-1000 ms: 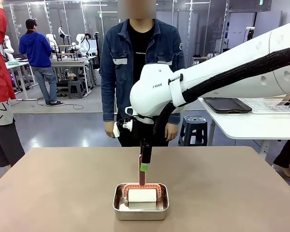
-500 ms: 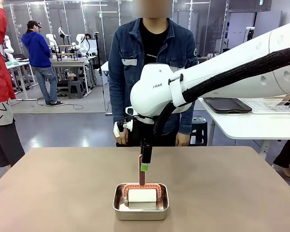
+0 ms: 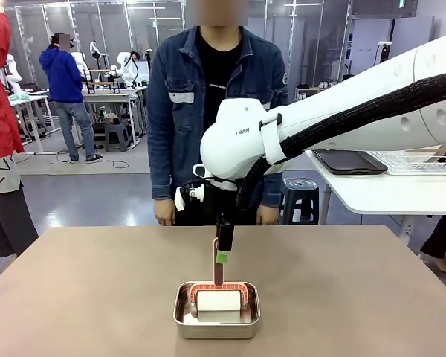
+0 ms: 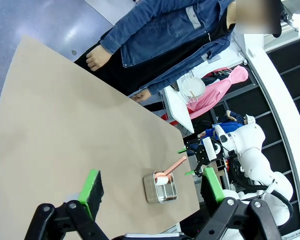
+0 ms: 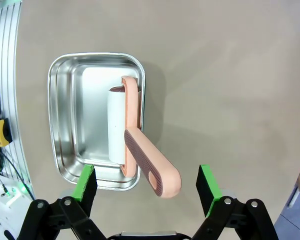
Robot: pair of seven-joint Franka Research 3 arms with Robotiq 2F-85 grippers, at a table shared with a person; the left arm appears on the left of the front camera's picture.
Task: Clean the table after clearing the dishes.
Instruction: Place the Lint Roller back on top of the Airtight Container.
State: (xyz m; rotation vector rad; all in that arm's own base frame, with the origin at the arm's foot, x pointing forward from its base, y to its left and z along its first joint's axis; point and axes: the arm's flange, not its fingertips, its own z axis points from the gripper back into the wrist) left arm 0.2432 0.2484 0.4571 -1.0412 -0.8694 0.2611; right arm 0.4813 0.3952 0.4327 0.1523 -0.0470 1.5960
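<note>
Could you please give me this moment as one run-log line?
right gripper: open, over roller handle | roller: in steel pan | left gripper: open, raised | table: dishes gone | person: far side

A robotics lab: in the upper left of the front view, white robot arms point(image 3: 123, 65) stand on worktables point(image 3: 104, 97) across an open grey floor point(image 3: 97, 197), with glass partitions point(image 3: 30, 30) behind and a white side table point(image 3: 386, 195) at right.
</note>
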